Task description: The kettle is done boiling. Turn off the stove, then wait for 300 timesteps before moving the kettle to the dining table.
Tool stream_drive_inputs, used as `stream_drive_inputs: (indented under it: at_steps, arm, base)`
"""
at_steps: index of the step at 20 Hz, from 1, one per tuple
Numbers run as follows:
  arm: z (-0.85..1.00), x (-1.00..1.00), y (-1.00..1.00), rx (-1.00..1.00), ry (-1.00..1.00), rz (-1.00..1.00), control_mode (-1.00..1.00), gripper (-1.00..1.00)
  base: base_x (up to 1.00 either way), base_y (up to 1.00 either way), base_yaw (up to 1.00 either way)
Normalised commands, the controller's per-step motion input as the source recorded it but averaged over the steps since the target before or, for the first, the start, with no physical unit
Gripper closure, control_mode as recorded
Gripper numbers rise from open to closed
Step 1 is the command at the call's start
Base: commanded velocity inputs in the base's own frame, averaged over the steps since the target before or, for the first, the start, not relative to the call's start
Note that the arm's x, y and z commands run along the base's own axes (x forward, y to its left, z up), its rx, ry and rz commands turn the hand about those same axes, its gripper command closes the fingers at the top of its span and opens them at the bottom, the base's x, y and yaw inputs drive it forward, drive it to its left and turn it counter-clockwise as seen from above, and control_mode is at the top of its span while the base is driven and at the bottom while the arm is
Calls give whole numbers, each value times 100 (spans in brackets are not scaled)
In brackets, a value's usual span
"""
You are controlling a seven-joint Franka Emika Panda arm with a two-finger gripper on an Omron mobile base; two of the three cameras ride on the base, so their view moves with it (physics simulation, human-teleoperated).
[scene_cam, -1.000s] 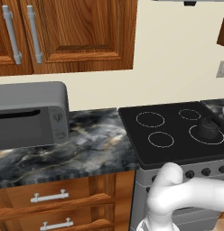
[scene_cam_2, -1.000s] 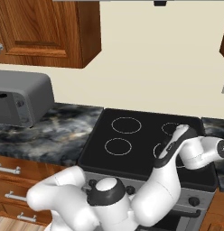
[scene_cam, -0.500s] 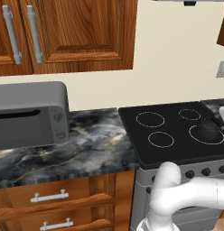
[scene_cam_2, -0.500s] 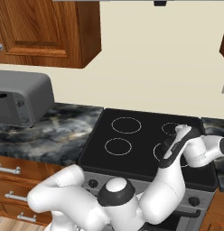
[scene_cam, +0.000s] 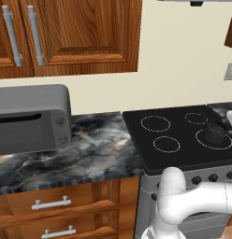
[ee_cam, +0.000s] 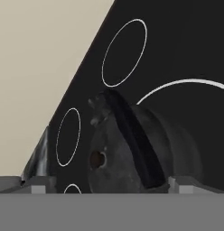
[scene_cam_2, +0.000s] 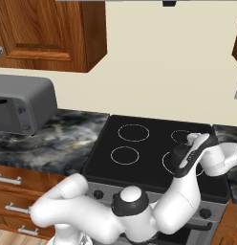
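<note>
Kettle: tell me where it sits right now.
The kettle sits on the stove's front right burner ring in the left base view, and the open gripper is just to the right of it.

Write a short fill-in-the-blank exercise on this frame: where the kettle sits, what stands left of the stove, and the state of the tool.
1. The kettle sits on a burner ring of the black ____.
2. The grey box on the counter left of the cooktop is a ____.
3. The tool is near the kettle with its jaws ____.
4. The cabinets above the counter are made of ____.

Missing words: stove; microwave; open; wood
</note>
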Motion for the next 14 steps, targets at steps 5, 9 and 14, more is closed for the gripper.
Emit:
stream_drive_inputs:
  at_steps: [5, 9, 14]
  arm:
    - [-11, 6, -9, 0, 0, 9, -100, -100]
    - [-4, 1, -1, 0, 0, 7, -100, -100]
    - [0, 2, 0, 0, 0, 5, -100, -100]
  base:
    - [0, 0, 0]
    - [0, 0, 0]
    - [0, 0, 0]
